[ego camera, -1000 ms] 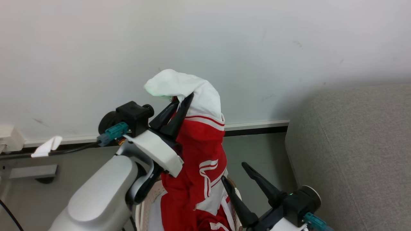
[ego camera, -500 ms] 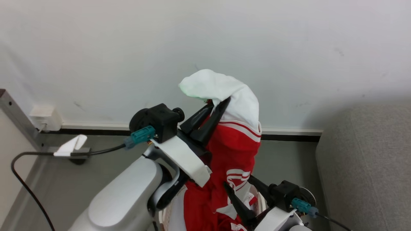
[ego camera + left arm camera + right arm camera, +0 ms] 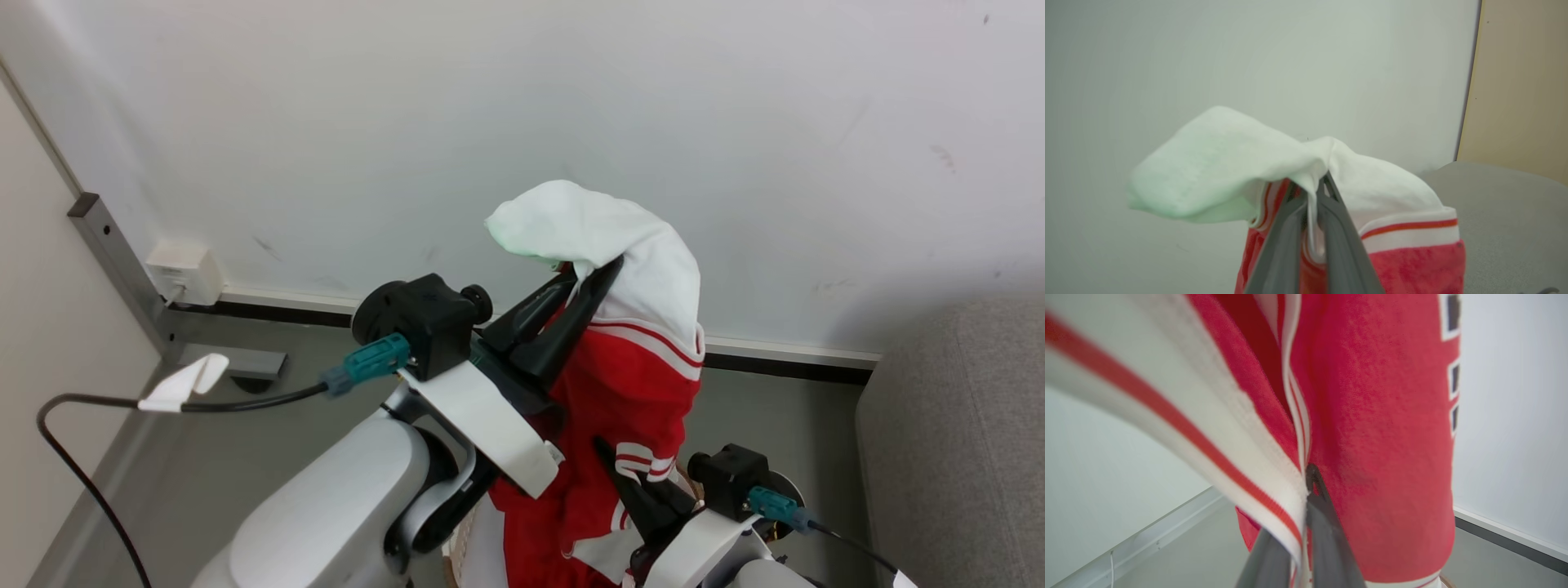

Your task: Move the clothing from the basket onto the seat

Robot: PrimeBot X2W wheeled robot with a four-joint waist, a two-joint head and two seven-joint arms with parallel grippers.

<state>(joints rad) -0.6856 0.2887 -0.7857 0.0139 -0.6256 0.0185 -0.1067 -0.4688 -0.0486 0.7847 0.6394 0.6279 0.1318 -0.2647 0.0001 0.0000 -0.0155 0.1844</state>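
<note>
While clothing (image 3: 629, 392) hangs, a cable (image 3: 245, 402) trails left.

Head camera swung left: sofa (image 3: 955, 441) now pushed to right edge of head view; wall socket (image 3: 184, 269) and grey corner post (image 3: 114, 245) now in frame at left. Right gripper (image 3: 612, 461): one second ago fingers spread wide, clear of red clothing (image 3: 629, 384); half second ago tips at cloth; now fingers closed together, pinching fabric low down by striped trim. Lower cloth, earlier hanging loose, now gathered at that pinch. Right wrist now closer in under cloth.
</note>
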